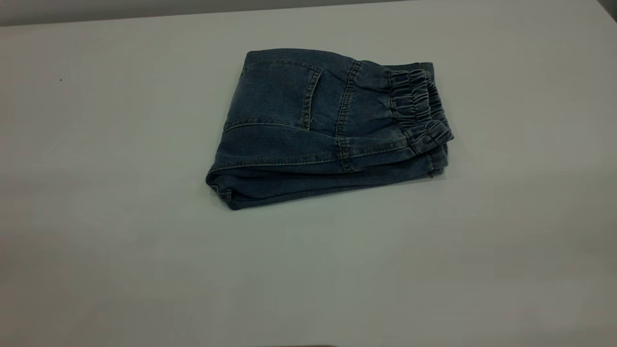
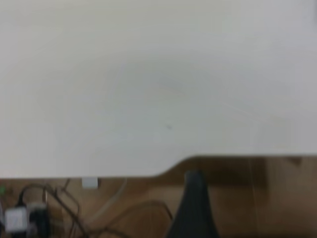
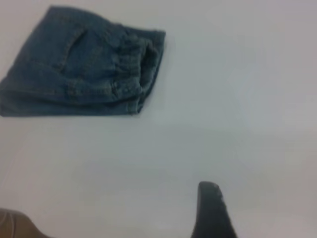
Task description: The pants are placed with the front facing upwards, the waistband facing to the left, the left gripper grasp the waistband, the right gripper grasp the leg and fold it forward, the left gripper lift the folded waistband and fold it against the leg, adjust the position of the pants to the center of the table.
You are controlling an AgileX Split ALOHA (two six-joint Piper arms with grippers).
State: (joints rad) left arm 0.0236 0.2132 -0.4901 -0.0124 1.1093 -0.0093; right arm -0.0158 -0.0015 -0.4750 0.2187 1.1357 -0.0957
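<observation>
Lying folded into a compact bundle, the short blue denim pants [image 1: 318, 130] rest slightly above the middle of the exterior frame on the plain pale grey bench [image 1: 144, 250]. The dark, pleated elastic waistband [image 1: 417, 106] sits at the bundle's right end, and a stitched patch pocket [image 1: 277, 94] faces up toward the left end. No arm appears in the exterior frame. Each wrist view shows one black finger tip at its lower edge: the left gripper [image 2: 194, 208] beyond the bench edge, above cables on a wooden floor [image 2: 277, 198], the right gripper [image 3: 212, 210] over bare bench, well apart from the pants. Whether either pair of jaws is wide or narrow, I cannot tell.
</observation>
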